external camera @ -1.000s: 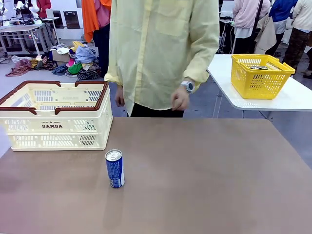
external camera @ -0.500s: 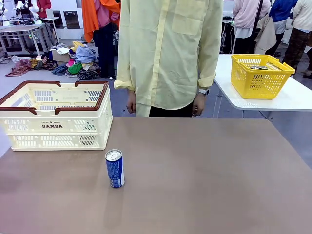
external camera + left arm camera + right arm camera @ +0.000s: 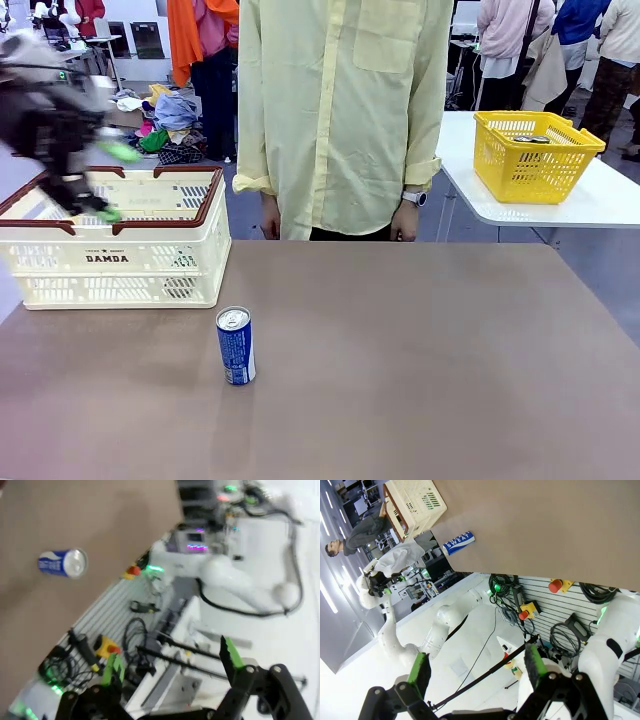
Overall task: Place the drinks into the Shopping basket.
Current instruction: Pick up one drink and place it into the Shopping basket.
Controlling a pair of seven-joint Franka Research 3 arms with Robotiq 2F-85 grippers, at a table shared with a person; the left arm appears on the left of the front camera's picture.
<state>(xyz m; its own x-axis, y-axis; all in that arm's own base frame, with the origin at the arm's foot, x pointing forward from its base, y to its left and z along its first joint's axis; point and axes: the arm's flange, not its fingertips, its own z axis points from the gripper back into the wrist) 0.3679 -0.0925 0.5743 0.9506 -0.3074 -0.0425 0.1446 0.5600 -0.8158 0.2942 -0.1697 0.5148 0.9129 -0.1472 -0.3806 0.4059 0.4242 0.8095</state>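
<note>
One drink, a blue can (image 3: pixel 236 345) with a silver top, stands upright on the brown table in front of the Shopping basket (image 3: pixel 60 270). That basket is cream-white with dark red handles and sits at the table's left rear. My left gripper (image 3: pixel 112 183) hangs blurred above the basket's left side, open and empty. The left wrist view has the blue can (image 3: pixel 62 563) far off, with the left gripper (image 3: pixel 172 662) open around nothing. My right gripper (image 3: pixel 476 667) is open and empty too, well away from the can (image 3: pixel 458 542) and the basket (image 3: pixel 417 500).
A person in a pale yellow shirt (image 3: pixel 340 110) stands at the table's far edge with both hands down. A yellow mesh basket (image 3: pixel 535 150) rests on a white side table at the right. Bare brown tabletop (image 3: pixel 430 360) stretches right of the can.
My left arm has swung into the front view above the basket, blurred by motion. The person has straightened up and lowered both hands. The can has not moved.
</note>
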